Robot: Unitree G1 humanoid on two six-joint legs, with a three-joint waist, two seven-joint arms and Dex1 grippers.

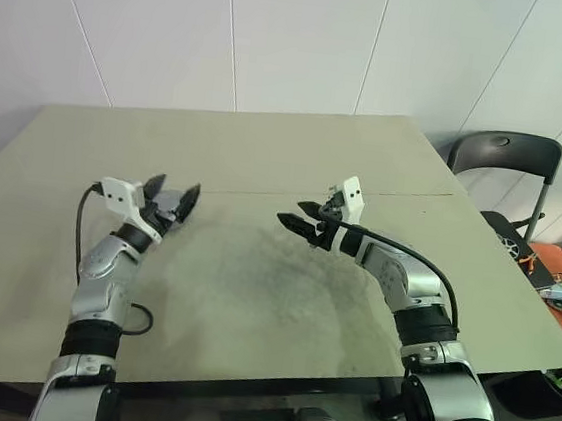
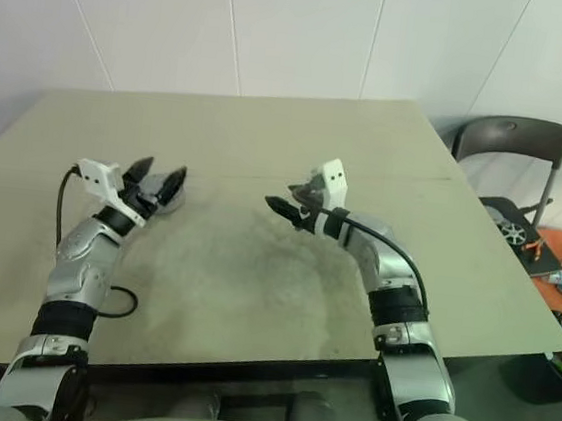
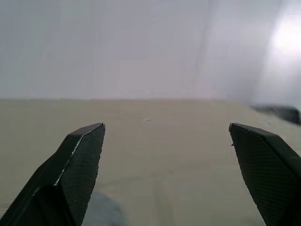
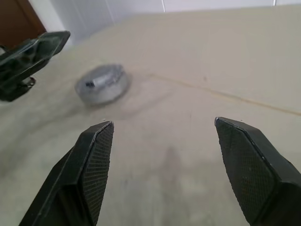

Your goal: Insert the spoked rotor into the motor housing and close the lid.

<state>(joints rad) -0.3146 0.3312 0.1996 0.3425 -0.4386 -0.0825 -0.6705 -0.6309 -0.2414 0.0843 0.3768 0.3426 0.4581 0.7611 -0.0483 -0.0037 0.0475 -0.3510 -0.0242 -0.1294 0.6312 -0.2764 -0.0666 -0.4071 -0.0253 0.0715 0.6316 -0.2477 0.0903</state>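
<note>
A flat round grey-silver lid [image 4: 102, 84] lies on the beige table [image 1: 266, 159], seen in the right wrist view as the top of a low round puck. The motor housing and the spoked rotor are hidden. My left gripper [image 1: 175, 187] hovers just above and beside the puck, its two black fingers [image 3: 80, 160] spread wide and holding nothing; one of its fingers [image 4: 33, 49] also shows in the right wrist view. My right gripper [image 1: 294, 214] stands open near the table's middle, pointing left toward the lid from a short distance, nothing between its fingers [image 4: 94, 160].
A black chair [image 1: 508, 154] stands past the table's far right corner. An orange box with tools and small parts [image 1: 555, 285] sits low on the right. A black cable [image 1: 139, 321] loops on the table beside my left arm.
</note>
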